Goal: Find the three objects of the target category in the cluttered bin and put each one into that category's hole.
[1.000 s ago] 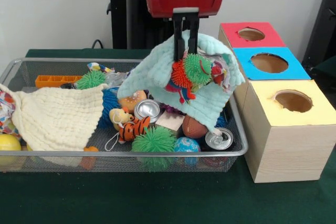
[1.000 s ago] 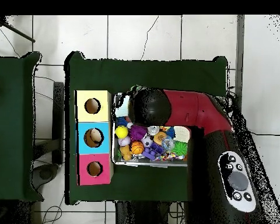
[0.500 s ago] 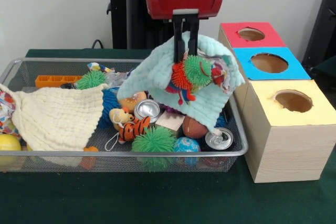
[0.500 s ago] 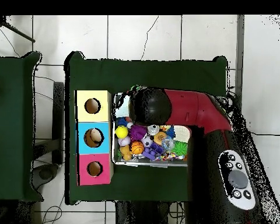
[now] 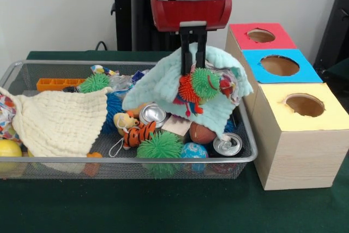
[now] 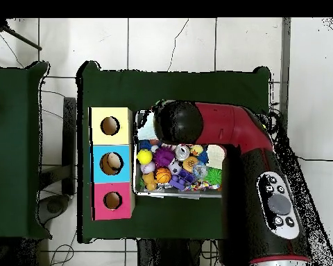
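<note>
My gripper (image 5: 193,61) is shut on the mint-green waffle cloth (image 5: 163,83) and holds it bunched above the right half of the wire-mesh bin (image 5: 136,160). An orange and a green spiky ball (image 5: 199,84) hang at the cloth's front. A polka-dot bag (image 5: 5,112) peeks out at the bin's far left under the cream waffle cloth (image 5: 60,121). Another dotted scrap (image 5: 103,71) lies at the back, and one (image 5: 229,80) shows under the lifted cloth's right side. The yellow-topped hole (image 5: 304,105) is in the nearest wooden box; it also shows in the overhead view (image 6: 109,125).
The blue-topped box (image 5: 279,65) and the red-topped box (image 5: 260,35) stand behind the yellow one. The bin holds cans (image 5: 153,114), a toy tiger (image 5: 139,133), a green spiky ball (image 5: 160,147), small balls and an orange tray (image 5: 57,84). The arm (image 6: 218,131) covers part of the bin overhead.
The gripper with the mint-green cloth has shifted slightly lower in the front view, and the cloth's folds have changed. Overhead, the arm has swung a little.
</note>
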Robot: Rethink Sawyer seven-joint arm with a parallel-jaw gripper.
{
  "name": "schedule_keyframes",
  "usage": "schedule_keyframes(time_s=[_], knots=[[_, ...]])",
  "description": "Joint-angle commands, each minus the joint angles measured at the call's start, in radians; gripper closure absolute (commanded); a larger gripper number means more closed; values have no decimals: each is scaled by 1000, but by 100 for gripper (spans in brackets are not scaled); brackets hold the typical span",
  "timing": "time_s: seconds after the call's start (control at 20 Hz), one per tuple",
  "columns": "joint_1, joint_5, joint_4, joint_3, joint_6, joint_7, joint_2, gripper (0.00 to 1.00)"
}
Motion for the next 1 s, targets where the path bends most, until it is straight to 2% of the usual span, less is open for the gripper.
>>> schedule_keyframes(time_s=[0.05, 0.35, 0.7, 1.0], knots=[[24, 20, -114, -8, 170, 93, 61, 100], [38, 24, -139, -9, 167, 101, 68, 100], [27, 34, -18, -8, 87, 101, 4, 100], [43, 44, 70, -15, 61, 124, -63, 100]])
